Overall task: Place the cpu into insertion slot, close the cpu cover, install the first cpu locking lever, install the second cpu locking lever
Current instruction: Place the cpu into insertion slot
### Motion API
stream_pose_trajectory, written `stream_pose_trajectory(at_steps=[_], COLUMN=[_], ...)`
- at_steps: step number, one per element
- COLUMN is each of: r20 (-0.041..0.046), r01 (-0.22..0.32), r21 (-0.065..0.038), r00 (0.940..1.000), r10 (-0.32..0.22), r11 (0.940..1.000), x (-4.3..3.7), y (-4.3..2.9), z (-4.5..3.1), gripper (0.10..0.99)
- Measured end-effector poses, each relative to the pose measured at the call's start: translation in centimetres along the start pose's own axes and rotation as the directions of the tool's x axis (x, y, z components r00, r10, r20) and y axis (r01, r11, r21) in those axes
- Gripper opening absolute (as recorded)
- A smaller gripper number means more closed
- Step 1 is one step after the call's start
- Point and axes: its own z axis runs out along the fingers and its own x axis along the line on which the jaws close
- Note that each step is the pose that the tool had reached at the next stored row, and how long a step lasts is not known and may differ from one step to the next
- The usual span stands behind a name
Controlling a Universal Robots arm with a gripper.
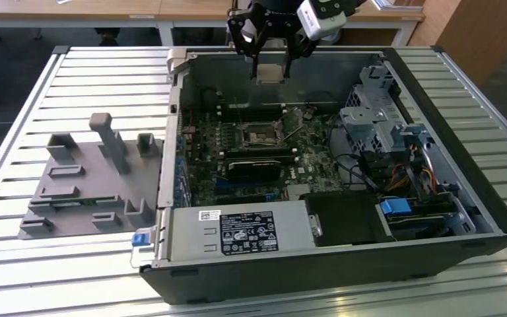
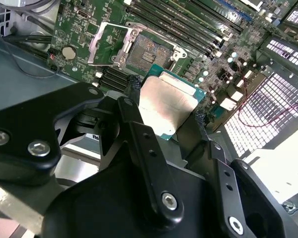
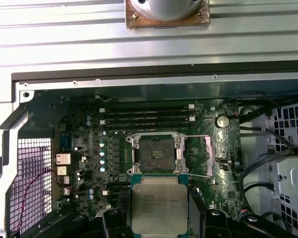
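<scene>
1. The gripper [image 1: 269, 66] is holding the cpu [image 3: 156, 206] by two opposite edges, with its fingers clamped on it. The chip is lying flat with the metal top toward the wrist cameras, probably so the contact side is facing the board.
2. In the exterior view it is hovering high over the board in the computer case [image 1: 324, 271], just a little to the side of the insertion slot [image 3: 156, 152].
3. The slot is lying bare. The cpu cover [image 3: 202, 156] is standing swung open just beside it, I think to leave the way free.
4. Memory slots [image 3: 146, 116] are running near the socket. A drive cage [image 1: 372, 122] and cables [image 1: 412, 175] are crowding the exterior view's right, and nothing seems to be blocking the chip.
</scene>
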Motion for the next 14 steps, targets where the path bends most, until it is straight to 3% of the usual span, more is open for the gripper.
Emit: stream_pose_trajectory(at_steps=[14], r20=[0.0011], r01=[-0.013], r21=[0.000], r00=[0.9999], r10=[0.013], r11=[0.9999], x=[0.00], y=[0.00], z=[0.00], gripper=[0.541])
